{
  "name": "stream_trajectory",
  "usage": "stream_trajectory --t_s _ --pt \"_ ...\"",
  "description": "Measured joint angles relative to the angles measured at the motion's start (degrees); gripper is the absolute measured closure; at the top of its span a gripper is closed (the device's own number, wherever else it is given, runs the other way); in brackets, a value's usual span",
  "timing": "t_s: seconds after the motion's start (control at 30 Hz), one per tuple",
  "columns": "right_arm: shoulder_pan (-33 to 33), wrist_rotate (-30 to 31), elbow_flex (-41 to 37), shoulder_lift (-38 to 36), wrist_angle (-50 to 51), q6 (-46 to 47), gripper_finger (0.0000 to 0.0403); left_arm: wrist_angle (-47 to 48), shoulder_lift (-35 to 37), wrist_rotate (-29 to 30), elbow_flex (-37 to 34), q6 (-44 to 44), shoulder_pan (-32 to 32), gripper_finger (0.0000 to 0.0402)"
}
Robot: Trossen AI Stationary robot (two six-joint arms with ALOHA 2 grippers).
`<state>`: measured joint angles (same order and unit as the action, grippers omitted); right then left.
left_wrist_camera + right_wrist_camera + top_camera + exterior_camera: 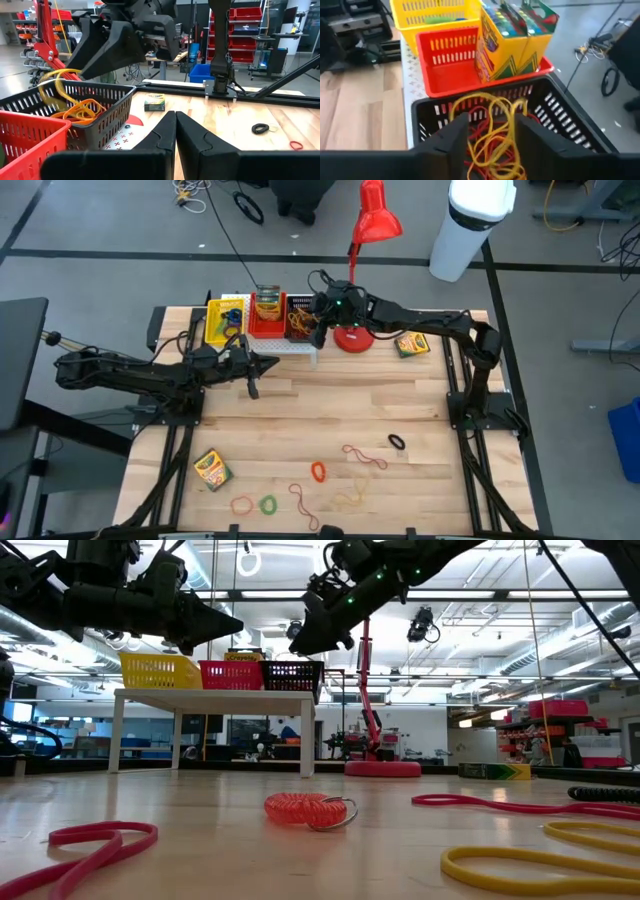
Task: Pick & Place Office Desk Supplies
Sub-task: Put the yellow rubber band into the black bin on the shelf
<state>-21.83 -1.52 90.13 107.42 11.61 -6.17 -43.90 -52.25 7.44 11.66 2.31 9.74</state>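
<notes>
My right gripper [491, 120] hovers open over the black basket [570, 125], which stands on the white rack [292, 346] at the table's far edge. A yellow rubber band [495, 145] hangs between its fingers, down onto the red, orange and yellow bands in the basket. In the red basket [450, 75] beside it stand two crayon boxes [515, 37]. Two more crayon boxes [412, 343] [212, 468] lie on the table. My left gripper [175, 117] waits shut above the table's left half, short of the rack. My right gripper has its fingers [456, 132] on either side of the yellow rubber band's upper loops [490, 102], coming slanting down from the table's right. Whether a finger touches the band I cannot tell. The band's lower part lies in the black basket.
A yellow basket [224, 320] stands left of the red one. The red lamp's base [352, 338] sits just right of the rack, under my right arm. Loose rubber bands lie near the front edge: a red coil [319, 471], a black one [397, 441], a green one [268, 504].
</notes>
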Motion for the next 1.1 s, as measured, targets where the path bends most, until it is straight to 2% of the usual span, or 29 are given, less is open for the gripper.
stream_trajectory --t_s 0.13,0.23,0.37,0.57,0.8,1.0,1.1 --pt "0.0 1.0 0.0 0.0 0.2 2.0 0.018 0.0 0.0 0.0 0.0 -1.2 0.0 0.0385" --pt "-0.4 -0.9 0.0 0.0 -0.8 8.7 0.0155 0.0 0.0 0.0 0.0 -1.7 0.0 0.0385" --pt "-2.4 -8.4 0.1 0.0 -2.8 23.6 0.0134 -0.1 0.0 0.0 0.0 -3.1 0.0 0.0385" --pt "-5.1 -9.0 0.1 -0.2 -4.2 34.2 0.0117 -0.1 0.0 0.0 0.0 -5.7 0.0 0.0385" --pt "-5.2 -4.5 0.1 -0.2 -0.4 29.8 0.0126 -0.2 0.0 0.0 0.0 -5.4 0.0 0.0385" --pt "-4.7 -2.1 1.7 -0.2 9.2 24.6 0.0178 -0.5 0.0 0.2 0.0 -5.4 0.0 0.0385" --pt "-2.8 2.6 3.8 -0.2 11.7 19.6 0.0202 -0.5 0.0 0.2 0.0 -5.4 0.0 0.0385"
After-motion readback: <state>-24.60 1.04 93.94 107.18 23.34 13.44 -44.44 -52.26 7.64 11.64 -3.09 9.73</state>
